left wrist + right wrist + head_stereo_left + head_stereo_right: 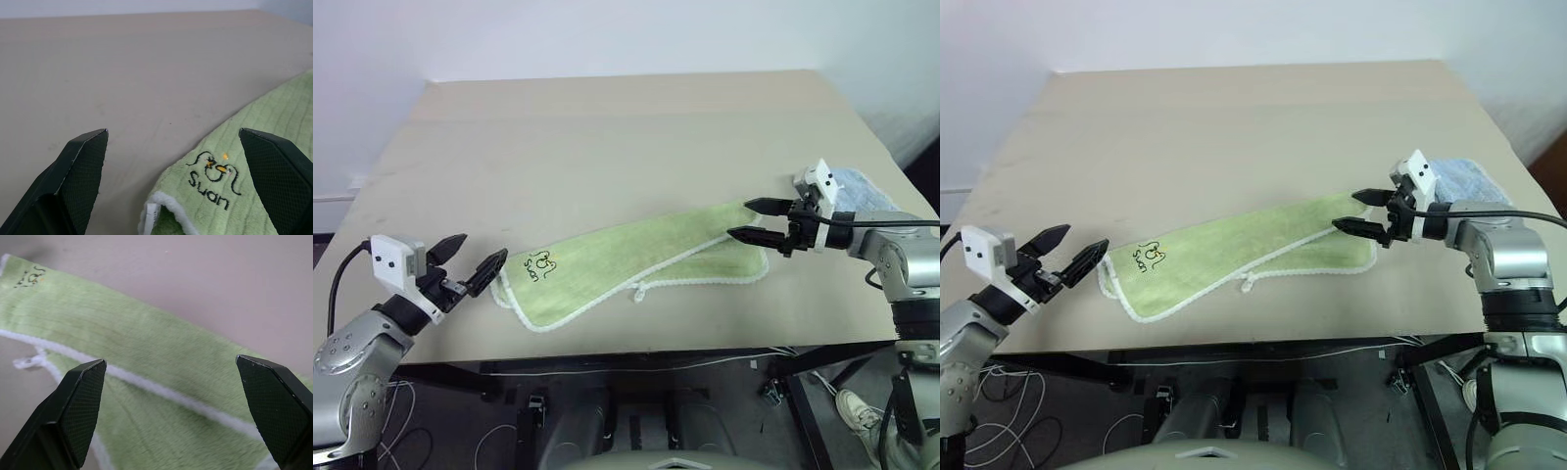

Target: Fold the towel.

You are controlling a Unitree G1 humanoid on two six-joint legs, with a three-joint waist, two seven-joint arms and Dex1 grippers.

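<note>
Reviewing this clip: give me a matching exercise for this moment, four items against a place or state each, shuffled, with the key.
Column 1
1. towel
2. left gripper
3. right gripper
4. blue cloth

Column 2
A. jaws open, over the towel's end away from the embroidered mark
B. lying behind the right gripper near the table edge
C. folded lengthwise, lying slantwise on the table
D. jaws open, beside the towel's end with the embroidered mark

Pairs: 1-C, 2-D, 3-A, 4-B
</note>
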